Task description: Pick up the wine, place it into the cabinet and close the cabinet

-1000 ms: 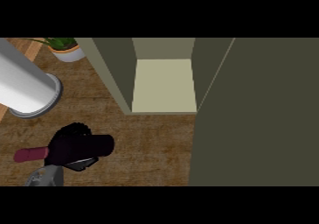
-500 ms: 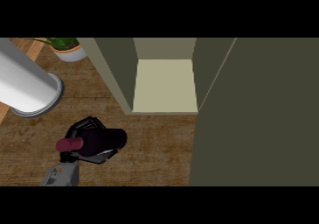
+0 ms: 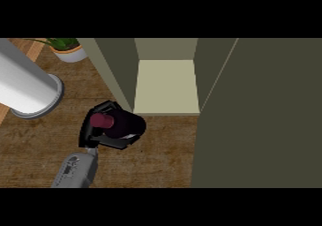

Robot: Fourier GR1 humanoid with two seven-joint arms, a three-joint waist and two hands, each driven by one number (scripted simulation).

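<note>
the left hand (image 3: 106,132) is curled round the tilted wine (image 3: 119,123), just before the open cabinet (image 3: 166,88).

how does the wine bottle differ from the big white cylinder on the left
The wine bottle is dark with a maroon top; the white cylinder is pale all over. The bottle looks far smaller than the cylinder, which runs out of the view's upper left. The bottle is held in the left hand, just in front of the open cabinet shelf; the cylinder stands free on the wooden counter. Both are round.
</note>
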